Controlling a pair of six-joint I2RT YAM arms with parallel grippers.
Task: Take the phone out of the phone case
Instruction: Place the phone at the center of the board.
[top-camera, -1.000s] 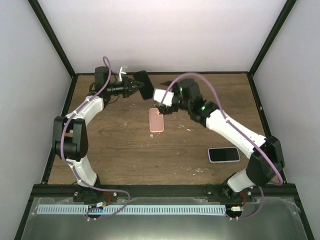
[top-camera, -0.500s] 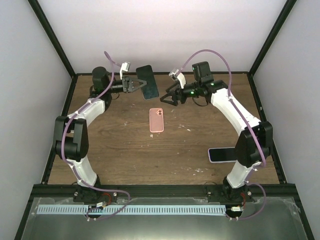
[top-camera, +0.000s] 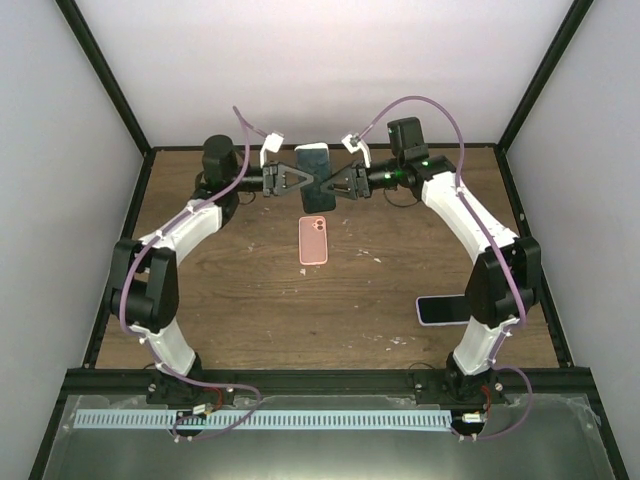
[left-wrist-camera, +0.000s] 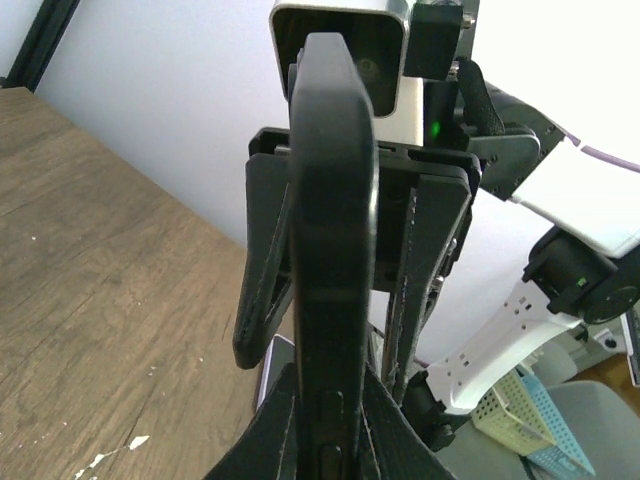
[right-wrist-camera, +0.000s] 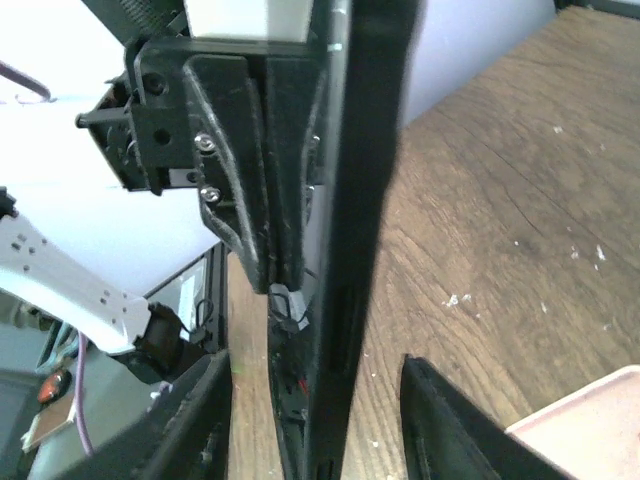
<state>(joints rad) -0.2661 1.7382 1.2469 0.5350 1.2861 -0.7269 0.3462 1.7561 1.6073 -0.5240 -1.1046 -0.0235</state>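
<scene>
My left gripper (top-camera: 304, 180) is shut on a black phone case (top-camera: 312, 178) with the phone in it. It holds it roughly flat above the back middle of the table. In the left wrist view the case (left-wrist-camera: 333, 230) runs straight up from between my left gripper (left-wrist-camera: 335, 425). My right gripper (top-camera: 327, 185) meets it from the right and is open. Its fingers (left-wrist-camera: 262, 300) stand on either side of the case's far end. In the right wrist view the case (right-wrist-camera: 360, 180) passes through my right gripper (right-wrist-camera: 320, 395), and a gap shows on each side.
A pink phone case (top-camera: 314, 240) lies flat on the wooden table (top-camera: 230, 290), just in front of the two grippers. Another phone (top-camera: 447, 309) with a pale rim lies at the right, near the right arm's base. Black frame posts line the table's edges.
My left gripper has carried the cased phone to the right and turned it a little. My right gripper has rolled nearly in place to meet its far end, and its jaws have narrowed around it.
</scene>
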